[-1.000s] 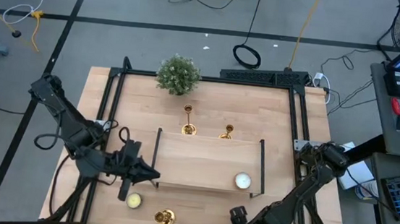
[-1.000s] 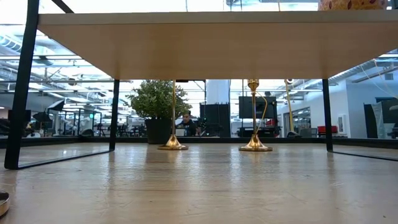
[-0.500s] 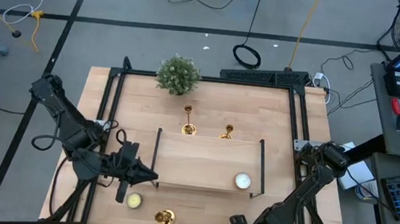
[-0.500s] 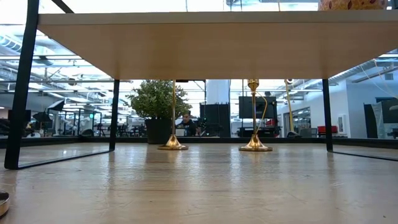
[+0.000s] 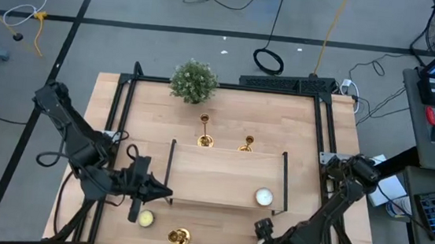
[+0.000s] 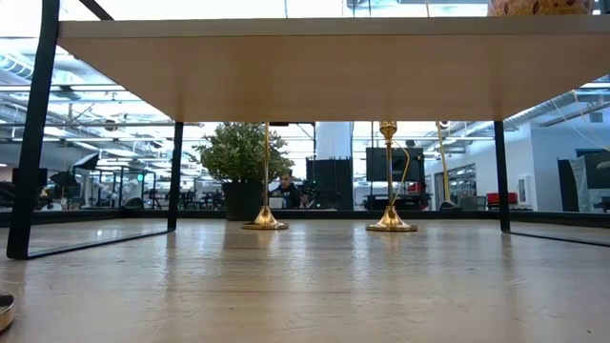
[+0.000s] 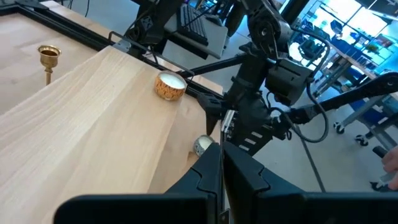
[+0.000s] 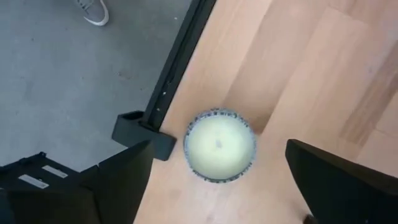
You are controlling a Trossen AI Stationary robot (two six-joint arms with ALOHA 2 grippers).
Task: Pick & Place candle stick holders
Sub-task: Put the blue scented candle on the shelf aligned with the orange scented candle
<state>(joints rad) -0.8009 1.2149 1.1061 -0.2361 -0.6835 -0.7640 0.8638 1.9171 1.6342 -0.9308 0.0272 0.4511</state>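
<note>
The wooden table (image 5: 227,107) carries a raised wooden shelf (image 5: 224,178) on black legs across its middle. At the far edge sits a bushy green plant (image 5: 193,81). The left gripper (image 5: 158,189) hovers at the shelf's near left corner, its fingers (image 7: 205,177) pressed together. The right gripper (image 5: 259,230) hangs over the table's near edge, fingers spread wide above a pale candle (image 8: 219,146). Two gold candlesticks stand upright between plant and shelf: the taller (image 5: 205,130) to the left, the shorter (image 5: 247,144) just beside the shelf. The third candlestick (image 5: 179,236) rests at the near edge, beside a yellow candle (image 5: 146,219). A white candle (image 5: 264,196) sits on the shelf's right end.
</note>
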